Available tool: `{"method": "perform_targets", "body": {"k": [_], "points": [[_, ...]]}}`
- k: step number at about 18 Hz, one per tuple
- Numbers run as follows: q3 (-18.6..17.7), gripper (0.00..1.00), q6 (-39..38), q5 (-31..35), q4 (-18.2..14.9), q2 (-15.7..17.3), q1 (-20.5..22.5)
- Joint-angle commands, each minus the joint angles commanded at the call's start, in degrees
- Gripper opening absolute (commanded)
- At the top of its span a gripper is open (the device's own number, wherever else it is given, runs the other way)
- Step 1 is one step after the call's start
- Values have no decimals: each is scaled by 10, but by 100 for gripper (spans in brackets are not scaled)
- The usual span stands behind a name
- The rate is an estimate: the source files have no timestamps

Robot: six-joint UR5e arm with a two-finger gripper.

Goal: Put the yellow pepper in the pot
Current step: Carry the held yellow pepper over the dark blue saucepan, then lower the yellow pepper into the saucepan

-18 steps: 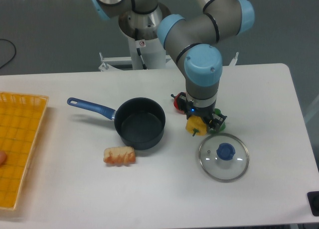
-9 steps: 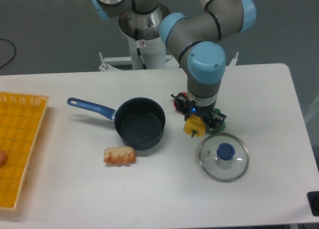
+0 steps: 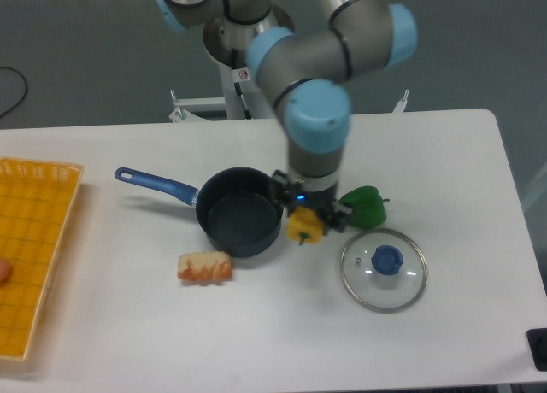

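My gripper (image 3: 307,220) is shut on the yellow pepper (image 3: 305,226), which hangs just right of the pot's rim, lifted off the table. The pot (image 3: 239,211) is a dark round saucepan with a long blue handle (image 3: 155,185) pointing left; its inside looks empty. The arm's wrist hides the upper part of the pepper and most of the fingers.
A green pepper (image 3: 364,205) lies right of the gripper. The glass lid (image 3: 383,268) with a blue knob rests at the front right. A bread piece (image 3: 205,266) lies in front of the pot. A yellow basket (image 3: 30,248) sits at the left edge.
The arm has carried the yellow pepper leftward, from beside the green pepper to the pot's right rim. The green pepper is now uncovered; the red pepper is hidden behind the arm.
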Motion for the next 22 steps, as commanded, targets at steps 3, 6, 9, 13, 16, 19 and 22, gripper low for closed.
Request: {"method": "perform_targets", "body": {"k": [3, 6, 9, 13, 16, 19, 22], "points": [[-22, 58, -30, 3, 0, 10, -25], [-45, 58, -42, 35, 2, 13, -53], [-57, 58, -40, 37, 1, 21, -58], [-91, 58, -37, 42, 22, 33, -61], [-102, 58, -31, 60, 34, 31, -70], [-103, 58, -31, 60, 35, 28, -73], [-110, 58, -31, 60, 46, 28, -74]]}}
